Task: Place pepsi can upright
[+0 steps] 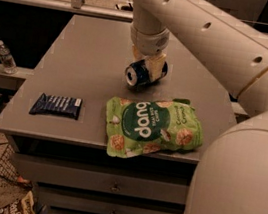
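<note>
The pepsi can (140, 73) is dark blue with a silver end facing the camera. It lies on its side on the grey table (84, 71), near the middle. My gripper (148, 65) hangs from the white arm straight over the can, with a pale finger (156, 65) against the can's right side. The fingers are closed around the can, which is still tilted on its side at table level.
A green snack bag (153, 128) lies flat just in front of the can, near the table's front edge. A flat dark-blue wrapper (56, 106) lies at the front left. A water bottle (4, 56) stands on a lower shelf to the left.
</note>
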### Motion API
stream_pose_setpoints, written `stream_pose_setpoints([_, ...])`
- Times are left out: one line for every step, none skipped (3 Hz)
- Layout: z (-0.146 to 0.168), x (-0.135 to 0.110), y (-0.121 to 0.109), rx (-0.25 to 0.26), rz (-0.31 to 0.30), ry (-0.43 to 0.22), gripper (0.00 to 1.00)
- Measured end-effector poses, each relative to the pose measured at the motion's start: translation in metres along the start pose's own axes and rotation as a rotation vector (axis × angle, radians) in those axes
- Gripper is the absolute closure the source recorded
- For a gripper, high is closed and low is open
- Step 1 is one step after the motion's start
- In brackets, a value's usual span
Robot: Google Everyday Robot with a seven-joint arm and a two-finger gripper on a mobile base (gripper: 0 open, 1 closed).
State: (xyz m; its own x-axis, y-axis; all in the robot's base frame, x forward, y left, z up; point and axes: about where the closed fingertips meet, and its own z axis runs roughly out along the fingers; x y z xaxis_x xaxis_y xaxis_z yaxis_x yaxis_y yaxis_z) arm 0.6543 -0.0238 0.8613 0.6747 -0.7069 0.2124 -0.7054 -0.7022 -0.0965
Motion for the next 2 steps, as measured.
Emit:
stream_pose_setpoints([-0.028,0.011,-0.002,0.051,0.101,-0.119,1.0])
stream_pose_setpoints([-0.052,0.016,-0.019,0.139,0.119,-0.14,1.0])
